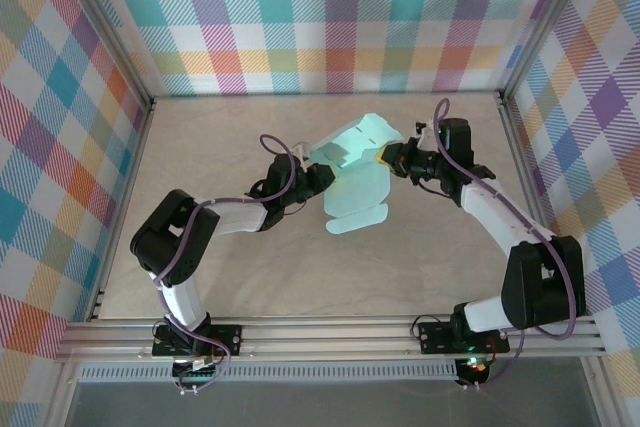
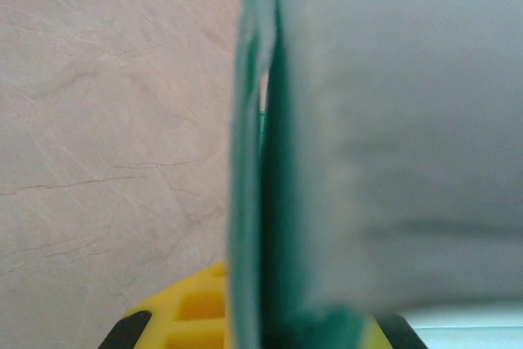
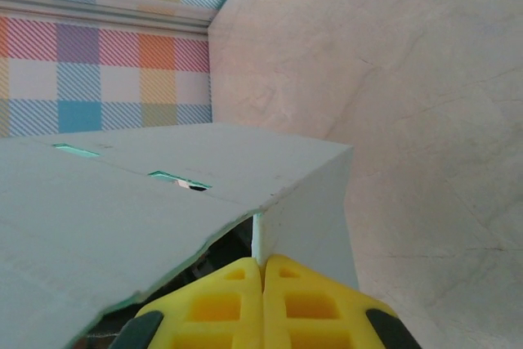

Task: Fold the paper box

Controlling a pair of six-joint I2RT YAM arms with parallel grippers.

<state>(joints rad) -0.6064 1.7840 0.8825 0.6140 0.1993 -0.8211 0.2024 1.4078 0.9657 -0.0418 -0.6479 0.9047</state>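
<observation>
The paper box (image 1: 355,172): we clamp it with left gripper (image 1: 318,175) and right gripper (image 1: 387,157) above the beige table (image 1: 200,147), plaid walls (image 1: 330,17) around.

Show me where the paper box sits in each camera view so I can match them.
Top external: paper box at centre, slightly toward the back.
Left wrist: paper box close up, from centre to the right edge.
Right wrist: paper box lower left to centre.
Shared landmark: the beige table in all three.
</observation>
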